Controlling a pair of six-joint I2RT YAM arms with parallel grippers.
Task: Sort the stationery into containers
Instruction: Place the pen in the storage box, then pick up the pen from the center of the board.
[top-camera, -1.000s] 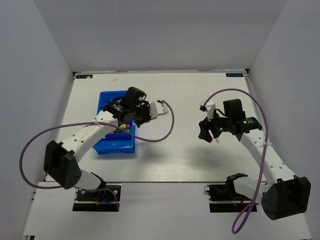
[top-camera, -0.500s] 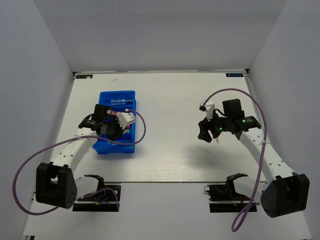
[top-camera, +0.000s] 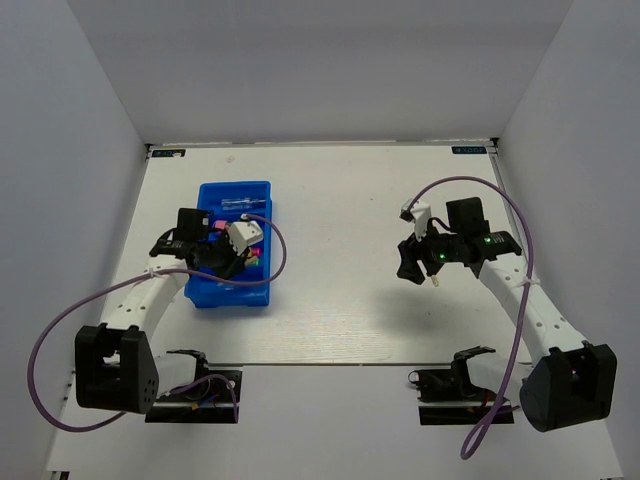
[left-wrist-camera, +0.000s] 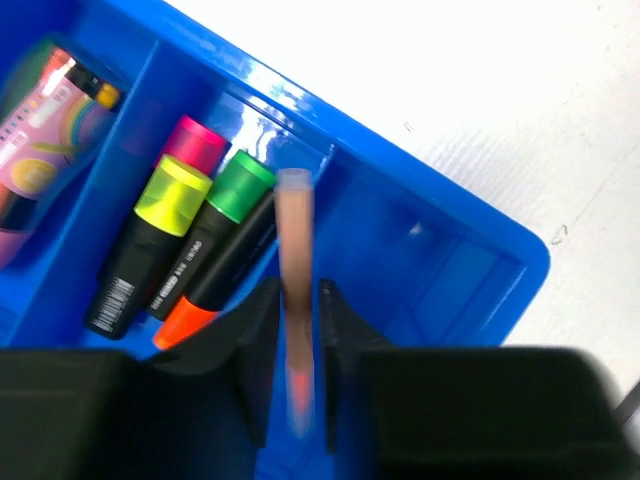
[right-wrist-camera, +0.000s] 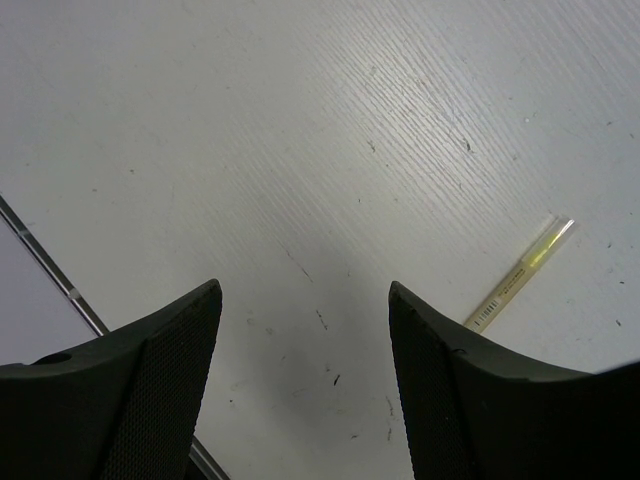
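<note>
The white table (top-camera: 340, 200) carries the blue tray (top-camera: 215, 298) on its left half. The left gripper (left-wrist-camera: 297, 310) hangs over the tray, while the right gripper (right-wrist-camera: 305, 300) hovers over bare table, well apart on the right.

From overhead the left arm hides most of the tray's contents. The left wrist view shows them:

- Four black highlighters lie in one compartment, capped in yellow (left-wrist-camera: 170, 195), green (left-wrist-camera: 240, 185), pink and orange (left-wrist-camera: 195, 143).
- A pink-orange tube (left-wrist-camera: 50, 95) lies in the next compartment.
- The left jaws are nearly closed but opening, letting go of a thin pink stick (left-wrist-camera: 293, 230) that points out over the compartment beside the highlighters.

Only the right wrist view makes the pale-yellow stick (right-wrist-camera: 520, 275) plain. It lies flat on the table, outside the jaws and beyond the tip of the right-hand finger (right-wrist-camera: 470, 380). Those jaws stand wide apart and hold nothing.
</note>
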